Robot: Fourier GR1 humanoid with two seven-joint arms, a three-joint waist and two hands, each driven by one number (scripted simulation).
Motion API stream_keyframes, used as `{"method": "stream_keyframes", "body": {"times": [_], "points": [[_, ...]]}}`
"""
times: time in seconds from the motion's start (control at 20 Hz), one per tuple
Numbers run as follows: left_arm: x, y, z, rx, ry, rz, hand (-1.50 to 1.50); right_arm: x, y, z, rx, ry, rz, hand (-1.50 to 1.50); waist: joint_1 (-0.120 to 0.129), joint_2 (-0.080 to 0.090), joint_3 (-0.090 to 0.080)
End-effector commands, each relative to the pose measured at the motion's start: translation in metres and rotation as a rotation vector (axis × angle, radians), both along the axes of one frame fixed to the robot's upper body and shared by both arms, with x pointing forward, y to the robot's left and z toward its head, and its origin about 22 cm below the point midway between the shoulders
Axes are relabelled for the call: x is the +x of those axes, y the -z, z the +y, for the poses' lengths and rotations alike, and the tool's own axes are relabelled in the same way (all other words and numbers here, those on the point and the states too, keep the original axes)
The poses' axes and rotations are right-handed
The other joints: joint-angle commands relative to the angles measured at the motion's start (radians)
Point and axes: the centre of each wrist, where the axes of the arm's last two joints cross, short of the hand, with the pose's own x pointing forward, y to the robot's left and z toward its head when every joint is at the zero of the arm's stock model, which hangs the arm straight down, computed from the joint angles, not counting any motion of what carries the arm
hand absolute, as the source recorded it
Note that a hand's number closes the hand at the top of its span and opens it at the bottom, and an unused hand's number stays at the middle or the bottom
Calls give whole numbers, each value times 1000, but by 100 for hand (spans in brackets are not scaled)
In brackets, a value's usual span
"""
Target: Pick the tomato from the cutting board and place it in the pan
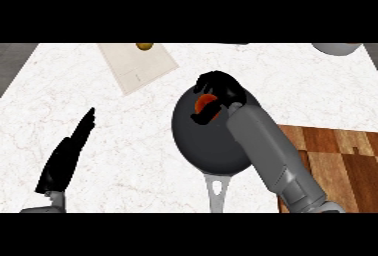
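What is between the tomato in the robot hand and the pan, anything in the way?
Nothing visible. The right robot hand is curled round the tomato directly over the pan, whose dark inside below shows nothing else in it.

The right hand [219, 90] hides most of the tomato [204, 102]. The lower edge cuts off the pan's handle [216, 192] and the board [336, 160].

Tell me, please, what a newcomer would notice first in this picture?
First, the right hand curled round the red tomato, above the dark pan at the counter's middle. Next, the left hand, open at lower left, and the wooden cutting board at right.
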Motion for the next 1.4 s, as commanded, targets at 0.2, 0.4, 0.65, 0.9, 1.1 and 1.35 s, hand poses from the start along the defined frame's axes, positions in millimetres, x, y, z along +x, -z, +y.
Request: {"method": "stream_keyframes", "body": {"times": [0.2,0.4,0.65,0.9,1.1,1.35], "points": [[10,-3,-11,-6,16,-11,0,-1,17,-3,348,88,16,-150,14,1,1],[2,2,-10,-1,7,-2,0,8,-1,0,482,171,-135,-150,6,0,1],[-5,-4,-6,7,-22,-2,0,21,-14,-8,607,350,-186,-150,-24,-7,0],[-18,6,6,-4,-49,25,0,28,-6,-62,685,512,-227,-150,-44,-11,0],[-11,8,14,7,-76,12,0,24,-2,-128,701,503,-284,-150,-69,-16,0],[-14,13,11,18,-74,-1,0,4,5,-226,679,479,-347,-150,-67,-14,0]]}}
